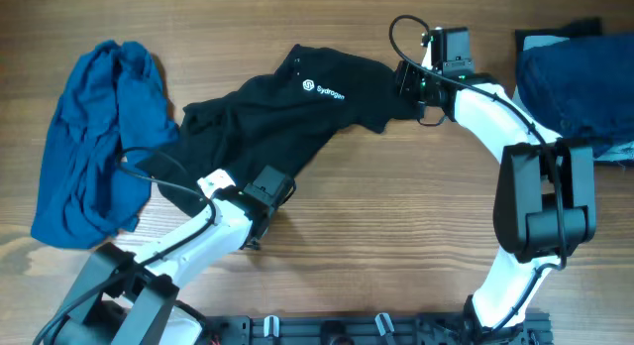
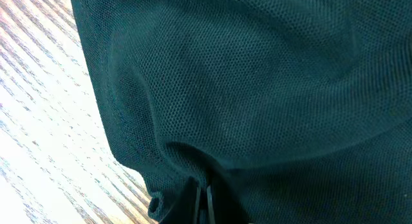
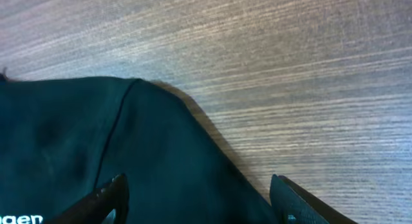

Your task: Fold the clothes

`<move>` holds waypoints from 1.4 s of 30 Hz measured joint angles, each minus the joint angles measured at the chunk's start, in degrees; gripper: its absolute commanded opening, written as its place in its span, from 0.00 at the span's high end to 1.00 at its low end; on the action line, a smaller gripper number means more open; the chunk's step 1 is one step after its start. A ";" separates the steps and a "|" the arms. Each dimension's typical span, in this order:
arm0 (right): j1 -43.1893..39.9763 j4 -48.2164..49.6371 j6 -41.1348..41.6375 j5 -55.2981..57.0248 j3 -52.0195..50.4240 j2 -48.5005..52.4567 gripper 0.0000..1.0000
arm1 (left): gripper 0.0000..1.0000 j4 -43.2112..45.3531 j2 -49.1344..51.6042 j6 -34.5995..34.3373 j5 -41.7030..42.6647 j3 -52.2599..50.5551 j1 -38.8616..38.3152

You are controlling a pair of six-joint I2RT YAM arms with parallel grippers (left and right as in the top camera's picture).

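Observation:
The clothes (image 1: 287, 112), a black T-shirt with a small white round logo (image 1: 309, 85) and white lettering, lie crumpled across the middle of the wooden table. My left gripper (image 1: 280, 187) sits at the shirt's lower edge. In the left wrist view its fingers (image 2: 197, 199) are pressed together, with a fold of black mesh fabric (image 2: 257, 89) pinched between them. My right gripper (image 1: 408, 82) is at the shirt's right end. In the right wrist view it (image 3: 201, 199) stands open, with the black fabric (image 3: 129, 140) lying between its wide-spread fingertips (image 3: 290, 199).
A bright blue garment (image 1: 94, 147) lies bunched at the table's left. A dark navy garment (image 1: 570, 82) on top of a pale blue one (image 1: 540, 43) sits at the right edge. Bare wood (image 1: 396, 216) lies in front of the shirt.

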 measured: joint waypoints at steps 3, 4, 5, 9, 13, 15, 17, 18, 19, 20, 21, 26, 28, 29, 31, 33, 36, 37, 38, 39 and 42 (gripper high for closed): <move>0.00 -0.79 0.00 0.00 0.00 0.00 0.29 | 0.96 -0.83 -0.55 0.00 0.04 -0.13 0.07; 0.00 -1.01 0.00 0.00 0.00 0.00 0.29 | 0.96 -1.90 -0.96 -0.02 0.22 -0.22 0.07; 0.00 -1.11 0.00 0.00 0.00 0.00 0.29 | 0.96 -2.54 -1.40 0.00 0.26 -0.31 0.07; 0.00 -1.27 0.00 -0.04 0.00 0.76 0.30 | 0.96 -3.76 -6.25 0.00 0.15 -0.28 0.07; 0.00 -2.99 -0.02 -0.02 0.02 2.80 0.35 | 0.96 -3.78 -12.41 0.22 -0.26 -0.22 0.07; 0.00 -3.85 -0.17 0.00 0.07 3.61 0.36 | 0.96 -3.76 -14.82 0.87 -0.66 -0.22 0.07; 0.00 -4.76 -0.22 -0.02 0.46 3.63 0.40 | 0.96 -3.80 -16.55 1.44 -1.07 -0.22 0.07; 0.00 -5.27 -0.20 -0.02 0.52 3.63 0.45 | 0.96 -3.80 -17.11 1.62 -1.27 -0.22 0.07; 0.00 -5.66 -0.24 0.00 0.55 3.63 0.49 | 0.96 -3.80 -17.59 1.77 -1.51 -0.22 0.07; 0.00 -6.03 -0.09 0.00 0.55 3.63 0.54 | 0.96 -3.80 -17.84 1.95 -1.62 -0.22 0.07; 0.00 -6.51 -0.28 0.09 0.55 3.63 0.56 | 0.96 -3.78 -17.99 2.05 -1.75 -0.22 0.07; 0.00 -8.90 -0.42 -0.04 0.94 3.63 0.52 | 0.96 -3.82 -18.01 2.19 -2.23 -0.22 0.07; 0.00 -9.66 -0.57 -0.11 1.18 3.63 0.39 | 0.96 -3.80 -18.01 2.19 -2.51 -0.22 0.07; 0.00 -10.21 -0.70 -0.31 1.36 3.63 0.32 | 0.96 -3.82 -18.01 2.19 -2.58 -0.22 0.07; 0.07 -10.99 -0.83 -0.59 1.70 3.61 0.21 | 0.96 -3.80 -18.01 2.21 -2.58 -0.22 0.07; 0.11 -12.24 -2.36 -1.09 2.19 3.56 0.19 | 0.96 -3.82 -18.01 2.23 -2.58 -0.22 0.07; 0.11 -14.40 -4.13 -1.18 2.71 3.52 0.18 | 0.96 -4.04 -18.01 2.38 -2.60 -0.22 0.07; 0.11 -14.95 -4.72 -1.18 2.80 3.52 0.19 | 0.96 -4.02 -18.01 2.40 -2.58 -0.22 0.07; 0.11 -15.67 -5.53 -1.16 2.91 3.50 0.20 | 0.96 -4.02 -18.01 2.40 -2.58 -0.22 0.07; 0.11 -16.15 -6.08 -1.16 2.97 3.50 0.21 | 0.96 -4.04 -18.01 2.43 -2.58 -0.22 0.07; 0.11 -17.94 -7.87 -1.11 3.13 3.41 0.32 | 0.96 -4.04 -18.01 2.58 -2.64 -0.22 0.07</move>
